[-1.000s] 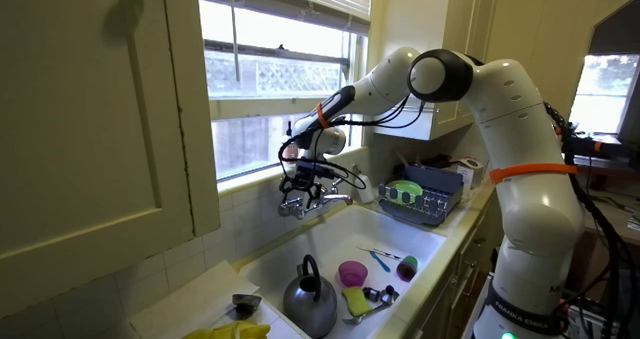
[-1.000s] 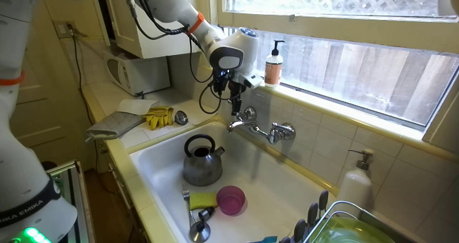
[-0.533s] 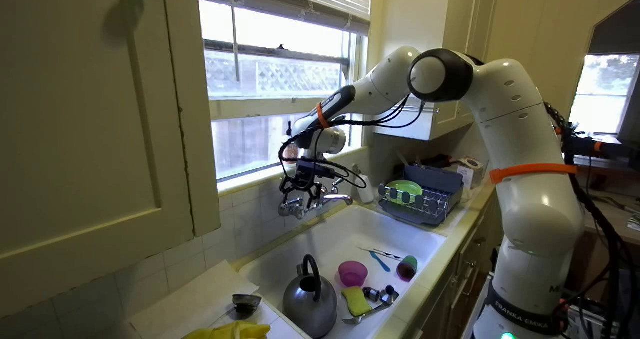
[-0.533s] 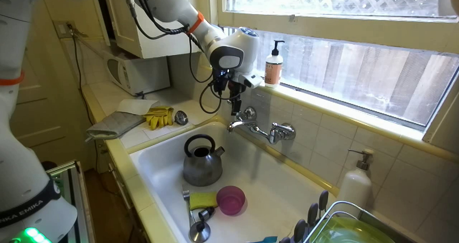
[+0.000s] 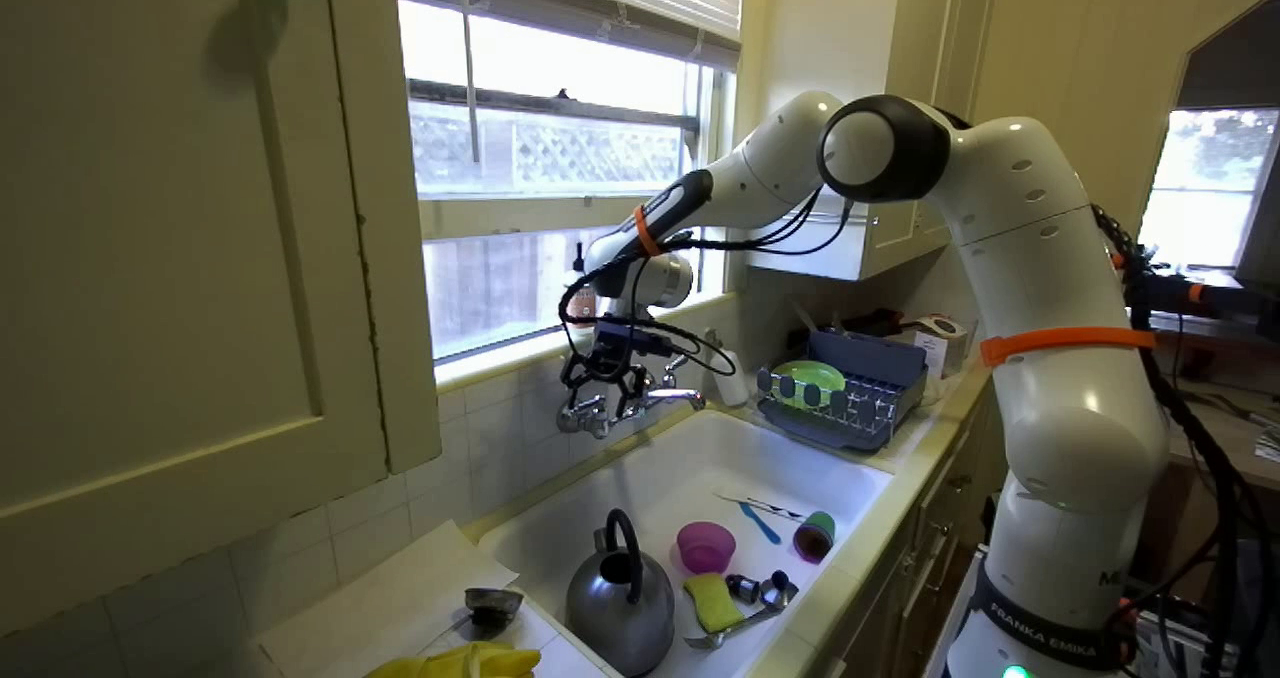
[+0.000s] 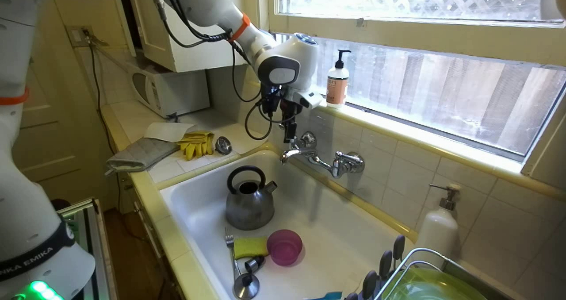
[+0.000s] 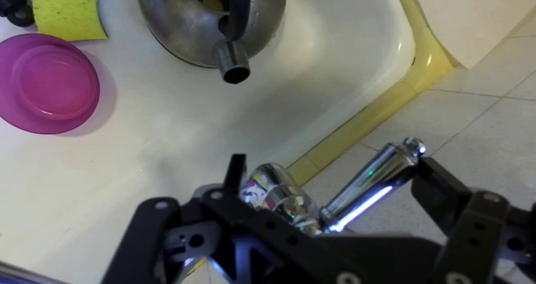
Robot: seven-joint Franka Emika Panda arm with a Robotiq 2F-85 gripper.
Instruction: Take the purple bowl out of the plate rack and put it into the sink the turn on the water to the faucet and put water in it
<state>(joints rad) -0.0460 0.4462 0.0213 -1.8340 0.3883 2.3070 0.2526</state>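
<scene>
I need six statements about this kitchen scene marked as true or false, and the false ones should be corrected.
1. The yellow sponge lies beside the purple bowl in the sink. True.
2. The plate rack holds a green dish. True.
3. The purple bowl is upside down. False: it stands upright.
4. The end effector is open near the faucet. True.
5. The plate rack is inside the sink. False: it stands outside, beside the sink.
6. Water runs from the faucet. False: no stream shows below it.

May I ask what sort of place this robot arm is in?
Most likely a home kitchen: a wide white rectangular sink holds a grey metal kettle, and a boxy white microwave stands on the tiled counter.
</scene>
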